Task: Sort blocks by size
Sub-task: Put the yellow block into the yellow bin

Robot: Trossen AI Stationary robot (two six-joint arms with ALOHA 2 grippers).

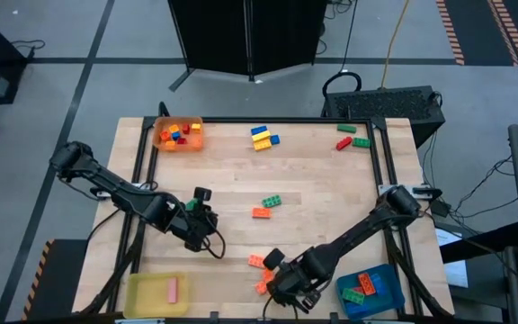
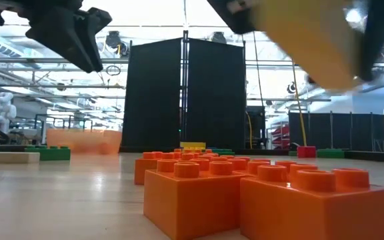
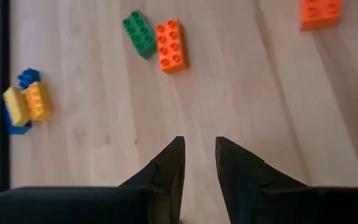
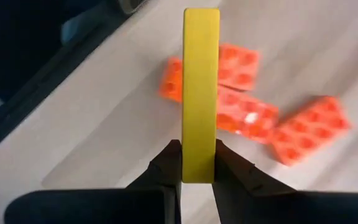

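The right gripper (image 4: 197, 163) pinches a long yellow block (image 4: 201, 93) edge-on between its two fingers, lifted above a cluster of orange blocks (image 4: 253, 118) that lie flat on the wooden table (image 1: 322, 207). In the high view this gripper (image 1: 288, 286) sits just beside the blue tray (image 1: 394, 301), on the side toward the table's middle, with the orange blocks (image 1: 261, 270) close against it. The blue tray holds a few blocks, orange, green and blue. The left gripper (image 3: 196, 163) hovers over bare wood with its fingers slightly apart and nothing between them; a green block (image 3: 139, 33) and an orange block (image 3: 171, 45) lie side by side, touching, ahead of it. In the high view the left gripper (image 1: 196, 225) is well apart from the blue tray, between it and the orange tray (image 1: 158, 144) of small mixed blocks. A yellow tray (image 1: 142, 301) holding one pink block (image 1: 172, 289) lies across the table's near edge from the blue tray
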